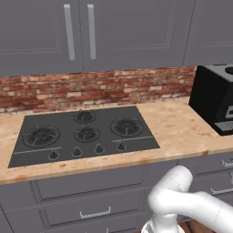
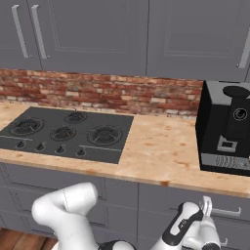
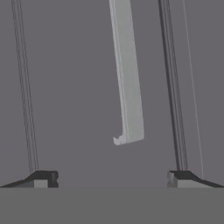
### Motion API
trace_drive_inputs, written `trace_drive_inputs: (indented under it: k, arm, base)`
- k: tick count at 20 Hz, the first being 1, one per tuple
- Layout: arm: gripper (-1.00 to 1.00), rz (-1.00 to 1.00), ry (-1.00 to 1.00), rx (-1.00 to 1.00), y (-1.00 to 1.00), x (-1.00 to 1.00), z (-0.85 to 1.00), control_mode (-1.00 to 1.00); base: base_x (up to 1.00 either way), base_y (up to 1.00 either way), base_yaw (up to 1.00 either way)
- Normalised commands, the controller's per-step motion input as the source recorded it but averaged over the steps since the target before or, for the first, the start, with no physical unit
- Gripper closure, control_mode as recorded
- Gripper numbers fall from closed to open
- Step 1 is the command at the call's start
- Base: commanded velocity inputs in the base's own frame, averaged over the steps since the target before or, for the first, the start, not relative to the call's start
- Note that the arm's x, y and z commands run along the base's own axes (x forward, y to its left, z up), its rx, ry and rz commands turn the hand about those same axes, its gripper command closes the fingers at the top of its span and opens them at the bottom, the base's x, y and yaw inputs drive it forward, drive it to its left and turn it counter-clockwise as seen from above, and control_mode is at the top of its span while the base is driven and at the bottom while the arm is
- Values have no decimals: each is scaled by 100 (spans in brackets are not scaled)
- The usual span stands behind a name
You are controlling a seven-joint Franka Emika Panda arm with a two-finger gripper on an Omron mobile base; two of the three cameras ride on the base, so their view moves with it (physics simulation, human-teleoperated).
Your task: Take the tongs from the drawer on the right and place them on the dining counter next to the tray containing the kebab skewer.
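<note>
We see our pincer [image 3: 112,178] with its two dark tips spread wide apart and nothing between them, facing a grey panelled drawer front [image 3: 78,87] from close up. A silver bar handle [image 3: 127,74] on that panel sits between the tips and a little beyond them, not touching either. In the right base view the pincer [image 2: 207,206] is low at the near right, just at a drawer handle [image 2: 225,212] under the desk [image 2: 161,146].

On the desk we see a black hob [image 1: 84,132] to the left and a black coffee machine [image 2: 225,128] to the right, well apart. A red brick wall [image 1: 91,88] runs behind them, with grey upper cabinets [image 1: 113,32] above.

We cannot tell where the tongs are; every drawer we see is closed.
</note>
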Motion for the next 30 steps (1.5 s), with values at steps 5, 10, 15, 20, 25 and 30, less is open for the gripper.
trace_drive_inputs:
  k: [5,10,15,20,25,30]
  arm:
    - [-100,0,0,0,-13,24,-23,-100]
    - [-100,0,-1,0,-17,12,-24,-100]
    - [-100,0,0,0,-22,9,-24,-100]
    - [-100,0,-1,0,-23,9,-22,-100]
    - [-100,0,0,0,-23,12,-20,-100]
    - [-100,0,-1,0,-16,15,-20,-100]
  base:
    - [0,0,0]
    - [0,0,0]
    - [0,0,0]
    - [0,0,0]
    - [0,0,0]
    - [0,0,0]
